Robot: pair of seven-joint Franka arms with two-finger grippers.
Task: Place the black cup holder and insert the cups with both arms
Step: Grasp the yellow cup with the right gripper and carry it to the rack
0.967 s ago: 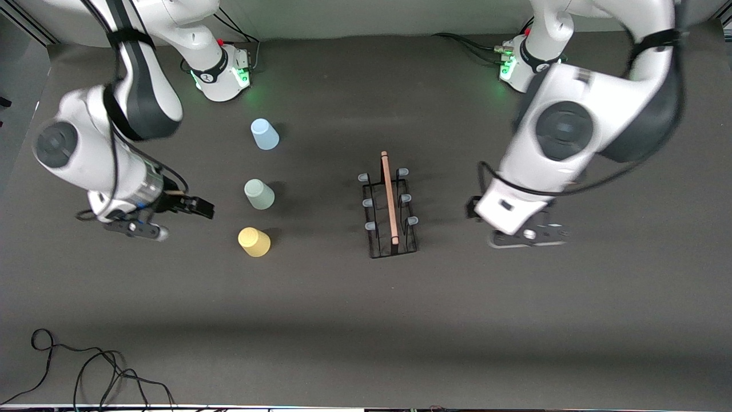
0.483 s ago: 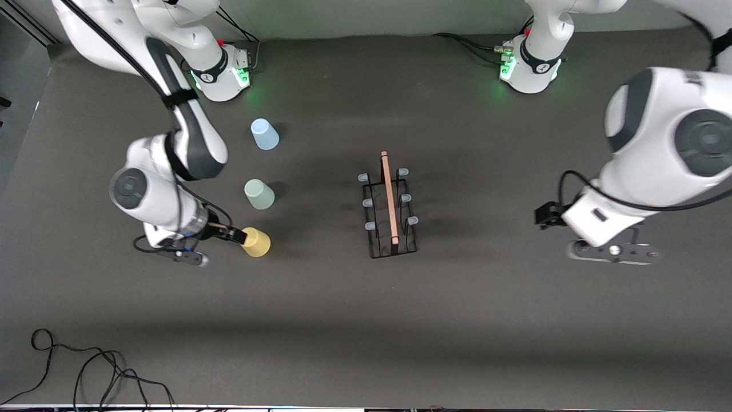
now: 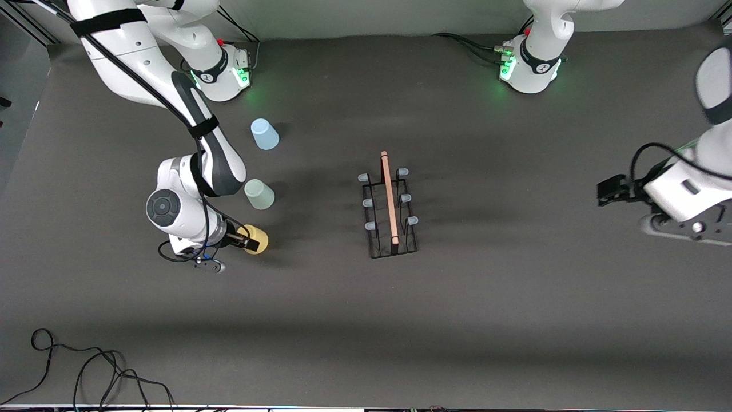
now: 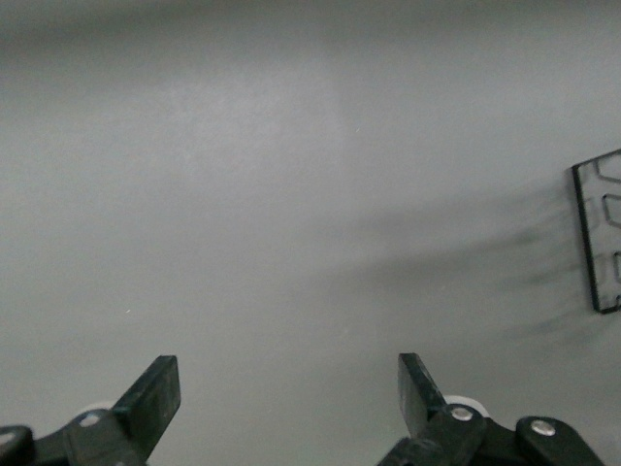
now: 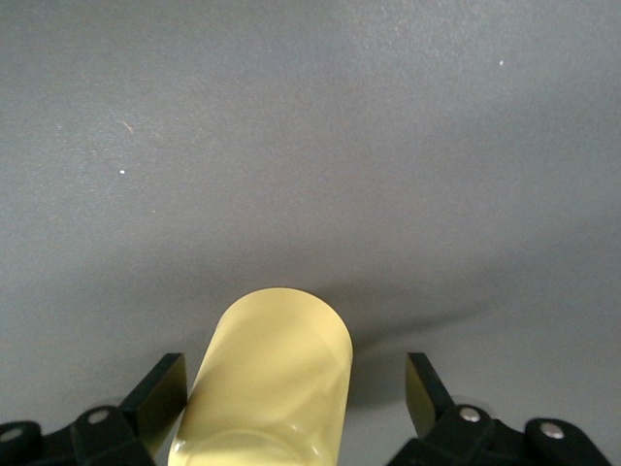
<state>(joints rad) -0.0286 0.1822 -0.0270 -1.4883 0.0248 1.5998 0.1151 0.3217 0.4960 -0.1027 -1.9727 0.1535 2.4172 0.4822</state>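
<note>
Two grippers stand with fingers spread wide. The right gripper [image 5: 289, 388] brackets the yellow cup [image 5: 267, 383] without pinching it; the right wrist view shows a gap between each finger [image 5: 155, 396] and the cup wall, which the front view hides under the wrist at lower left of centre. There the yellow cup [image 3: 257, 240] stands on the table [image 3: 366, 320], nearest the camera in a line with the grey-green cup [image 3: 260, 194] and the blue cup [image 3: 265, 134] above it. The holder [image 3: 390, 206] stands mid-frame, all prongs bare. The left gripper [image 4: 289, 390] holds nothing, over bare table at the front view's right edge [image 3: 683, 220]; only its wrist view shows a corner of the holder [image 4: 602, 233] at the frame's edge.
</note>
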